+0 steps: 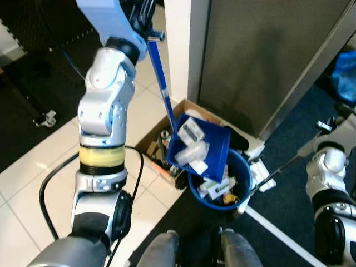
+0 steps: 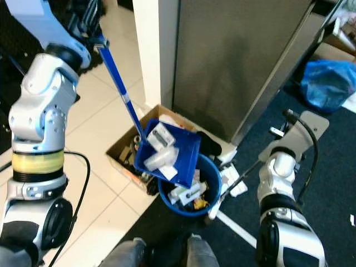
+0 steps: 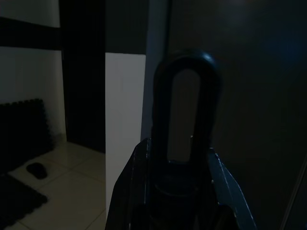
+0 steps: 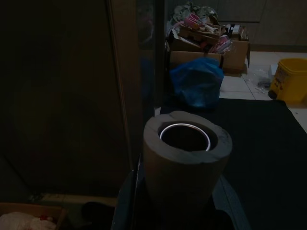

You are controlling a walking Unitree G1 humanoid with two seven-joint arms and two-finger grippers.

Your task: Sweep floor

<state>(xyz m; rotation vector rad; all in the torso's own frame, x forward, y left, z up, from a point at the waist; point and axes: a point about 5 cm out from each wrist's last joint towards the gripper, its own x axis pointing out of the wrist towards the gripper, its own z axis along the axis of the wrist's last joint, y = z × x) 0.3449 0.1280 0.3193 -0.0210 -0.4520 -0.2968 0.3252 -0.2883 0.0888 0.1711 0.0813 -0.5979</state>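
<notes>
The left gripper (image 1: 146, 22) is clamped on the blue dustpan's (image 2: 169, 151) handle, the pan tilted above the blue bin (image 2: 214, 183); steeper tipping should shed the scraps; the right gripper (image 4: 182, 211) grips a grey pole end (image 4: 186, 158).

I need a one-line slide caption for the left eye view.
Left gripper tilts a long-handled blue plastic dustpan, emptying white scraps into a round blue bin.

Glossy blue plastic dustpan (image 1: 201, 146), brown cardboard box (image 1: 156, 146), glossy tiled floor (image 1: 33, 172)
</notes>
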